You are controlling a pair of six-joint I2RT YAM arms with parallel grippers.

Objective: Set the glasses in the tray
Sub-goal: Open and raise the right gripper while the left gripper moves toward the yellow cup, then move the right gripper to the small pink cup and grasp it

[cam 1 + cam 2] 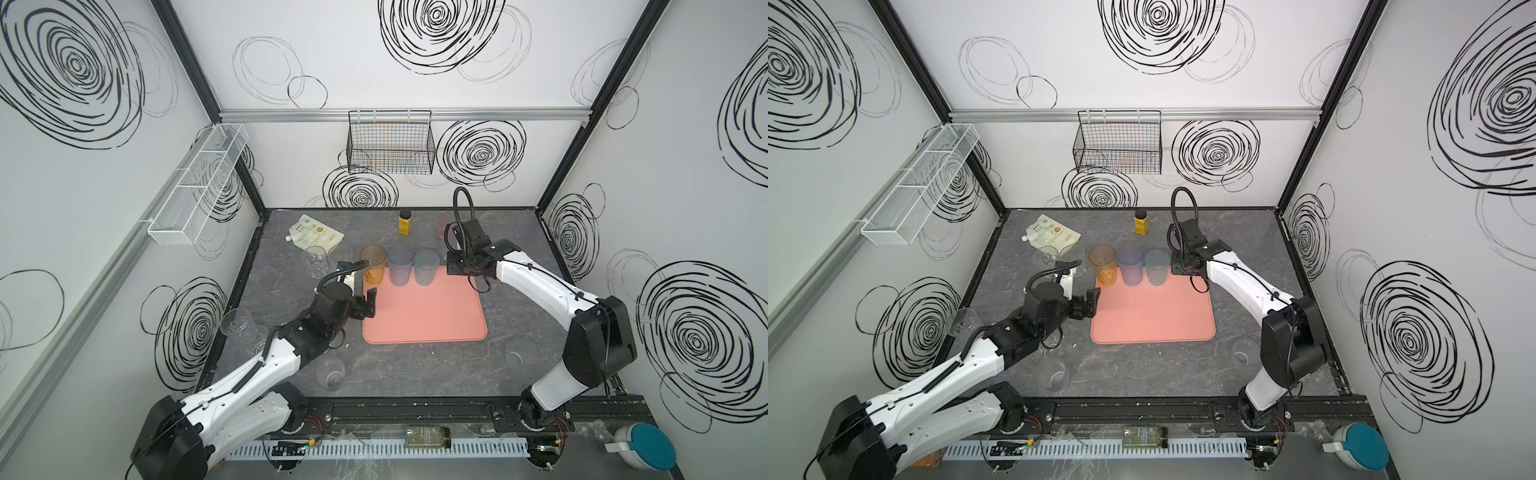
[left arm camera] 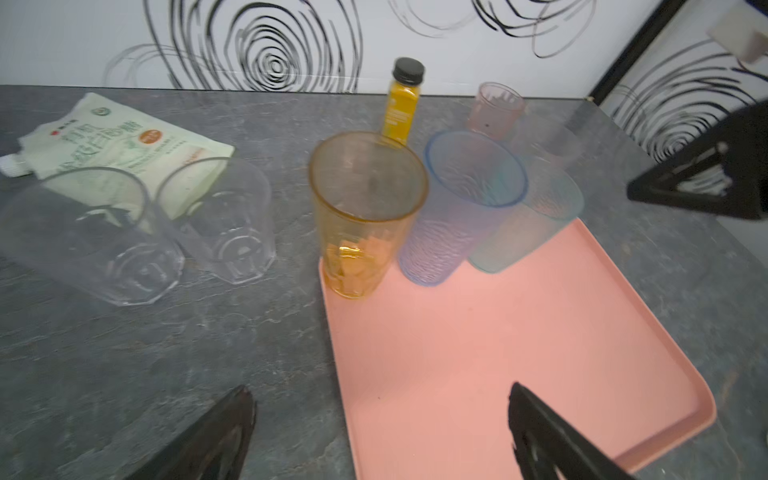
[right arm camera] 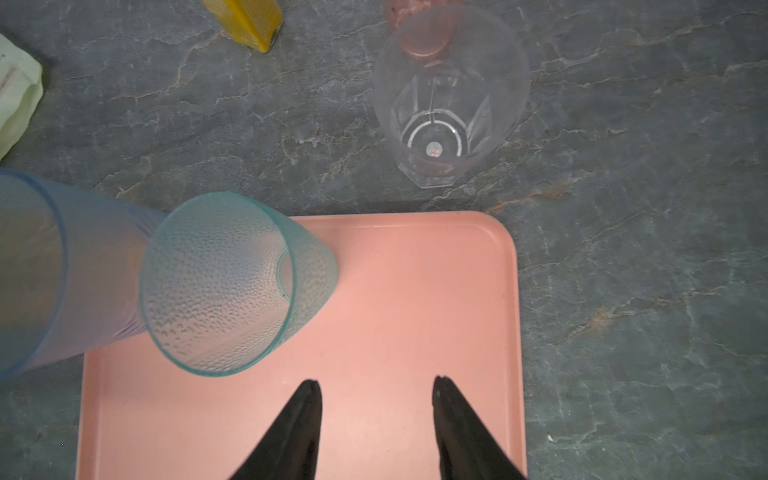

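Three tinted glasses stand upright in a row along the far edge of the tray (image 1: 424, 320): the orange tumbler (image 2: 365, 216) on its far left corner, then the blue tumbler (image 2: 457, 208) and the teal tumbler (image 3: 232, 282). The pink tumbler (image 2: 494, 108) is out on the grey stone-look table (image 1: 415, 374). So are a clear glass (image 3: 444, 104) just beyond the tray's far right corner and a pair of clear glasses (image 2: 112, 241) left of the orange one. The walls look thin and translucent; blue is wave-ribbed, teal is pebbled, and the clear ones are smooth with faceted bases. I judge them light, slick and tippy, and all taper downward. I would therefore pinch the rim, one finger inside. The left gripper (image 2: 380, 419) hovers at the tray's left edge, fingers spread wide and empty. The right gripper (image 3: 376, 386) hangs over the tray with its fingers moderately apart and nothing between them.
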